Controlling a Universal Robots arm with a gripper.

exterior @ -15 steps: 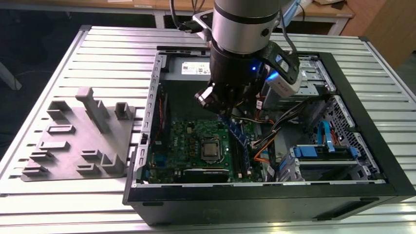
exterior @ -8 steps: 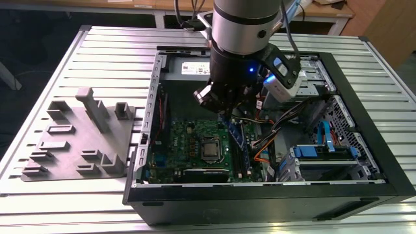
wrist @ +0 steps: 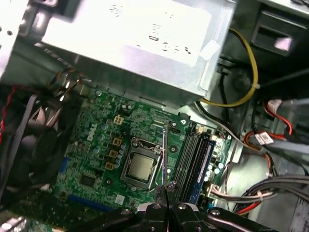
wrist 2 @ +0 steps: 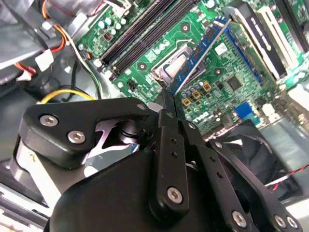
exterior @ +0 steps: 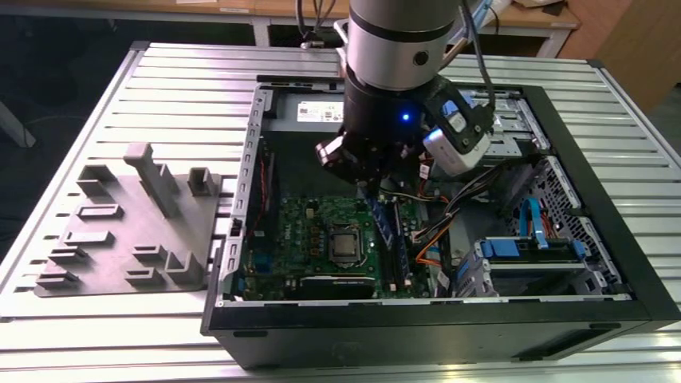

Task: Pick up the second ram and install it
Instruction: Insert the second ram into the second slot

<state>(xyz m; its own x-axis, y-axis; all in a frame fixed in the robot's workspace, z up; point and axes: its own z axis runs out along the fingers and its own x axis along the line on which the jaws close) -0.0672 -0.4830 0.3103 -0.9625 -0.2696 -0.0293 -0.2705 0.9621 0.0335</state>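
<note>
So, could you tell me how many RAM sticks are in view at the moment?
2. One RAM stick is gripped by the pincer over the motherboard; the other sits in a memory slot there. The arm could hide more.

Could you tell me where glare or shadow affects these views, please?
First wrist view: glare whitens the power-supply box. Second wrist view: the gripper, shut on the second ram, is dark. Exterior view: the case interior is dim.
</note>
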